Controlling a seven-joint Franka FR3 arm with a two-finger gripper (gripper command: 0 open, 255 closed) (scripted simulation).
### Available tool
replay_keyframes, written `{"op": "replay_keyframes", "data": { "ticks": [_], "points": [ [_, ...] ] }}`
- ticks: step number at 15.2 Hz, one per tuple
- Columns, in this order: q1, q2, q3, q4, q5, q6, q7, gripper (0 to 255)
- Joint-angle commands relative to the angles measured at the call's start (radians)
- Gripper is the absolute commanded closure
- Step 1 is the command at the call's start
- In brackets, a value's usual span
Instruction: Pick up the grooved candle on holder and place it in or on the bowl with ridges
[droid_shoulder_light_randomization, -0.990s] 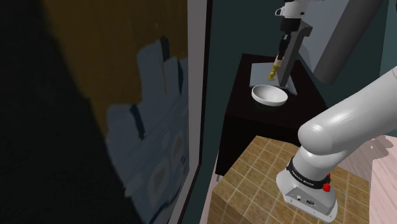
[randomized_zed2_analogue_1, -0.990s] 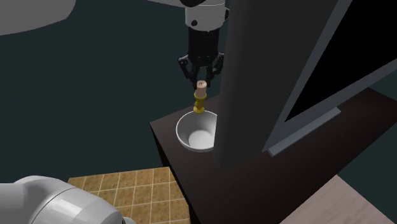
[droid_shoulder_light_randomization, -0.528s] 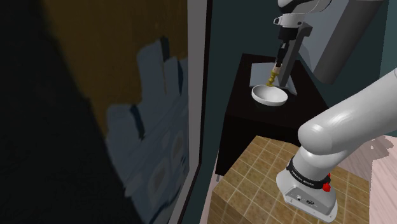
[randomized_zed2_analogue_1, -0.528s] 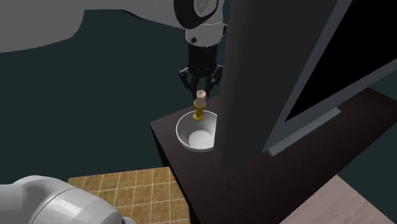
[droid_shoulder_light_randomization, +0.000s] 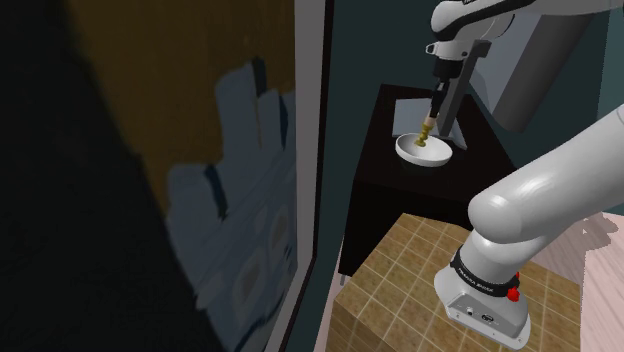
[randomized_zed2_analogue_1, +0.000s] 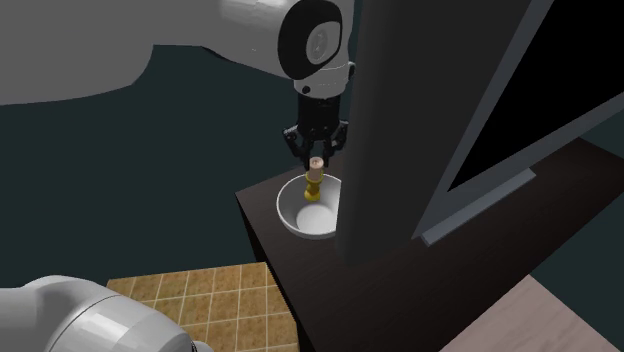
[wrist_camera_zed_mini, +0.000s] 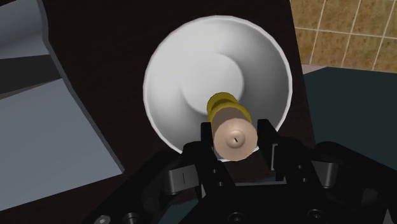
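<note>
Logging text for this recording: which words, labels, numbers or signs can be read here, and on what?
Pale lettering, dark band on the white arm's base: too small to read.
Dark mark, base's white foot: too small to read.
White round bowl, beige candle on yellow holder: no text.

**Tight by the post, open on the far side**

The hand (randomized_zed2_analogue_1: 316, 150), clasping the candle (randomized_zed2_analogue_1: 314, 178), hangs over the white bowl (randomized_zed2_analogue_1: 293, 215) on the dark table (randomized_zed2_analogue_1: 400, 290). A tall dark post (randomized_zed2_analogue_1: 385, 120) rises close beside the bowl on the second exterior view's right and walls off that side. A large slanted panel (randomized_zed2_analogue_1: 530, 90) stands beyond it. A grey base plate (wrist_camera_zed_mini: 51, 127) lies next to the bowl. The space is open above the bowl and toward the table's near edge.
</note>
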Motion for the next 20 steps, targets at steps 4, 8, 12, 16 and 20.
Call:
{"op": "replay_keyframes", "data": {
  "ticks": [4,8,12,16,20],
  "points": [
    [0.000,0.015,-0.005,-0.055,0.000,0.069,0.002,255],
    [0.000,0.015,-0.005,-0.057,0.000,0.072,0.001,255],
    [0.000,0.015,-0.005,-0.057,0.000,0.072,0.001,255],
    [0.000,0.015,-0.005,-0.057,0.000,0.072,0.001,0],
    [0.002,0.005,0.001,0.002,0.002,0.003,0.002,0]
  ]
}}
